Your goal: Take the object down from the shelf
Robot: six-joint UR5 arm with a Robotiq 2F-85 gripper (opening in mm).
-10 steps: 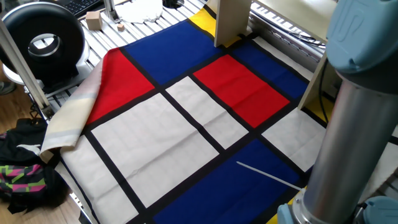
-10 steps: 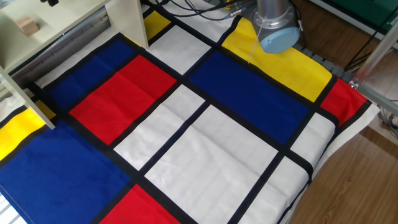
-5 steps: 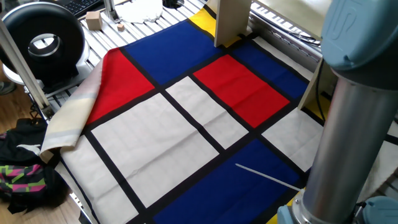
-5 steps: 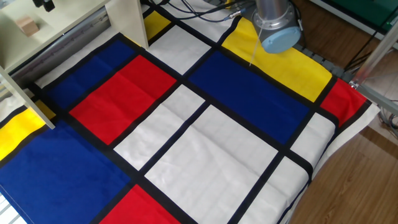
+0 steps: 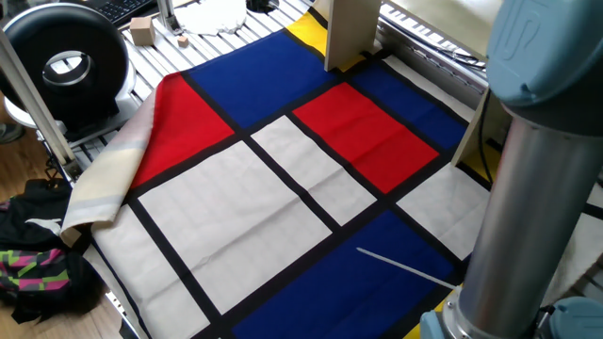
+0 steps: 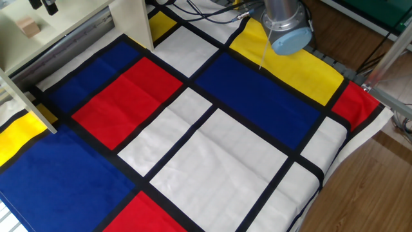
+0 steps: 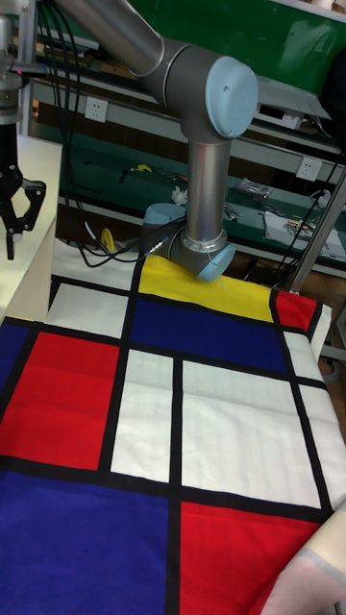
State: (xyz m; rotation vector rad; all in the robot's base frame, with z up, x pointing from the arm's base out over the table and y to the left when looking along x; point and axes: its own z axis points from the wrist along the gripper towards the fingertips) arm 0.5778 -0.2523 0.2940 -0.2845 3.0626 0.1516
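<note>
The object, a tiny tan block, sits on the flat board of the pale cream shelf at the top left of the other fixed view. My gripper hangs just above and slightly right of it, apart from it, with its two dark fingers spread open and nothing between them. In the tall fixed view the gripper shows at the left edge beside the shelf board; the block is hidden there. In one fixed view only a shelf upright and the arm show.
A cloth of red, blue, white and yellow panels covers the table. The arm's base stands at its yellow end. A larger pale wooden cube and a black round device sit beyond the cloth. A bag lies on the floor.
The gripper's fingers have come further down into the other fixed view, closer to the block. The arm's upper part has shifted slightly. The block has not moved.
</note>
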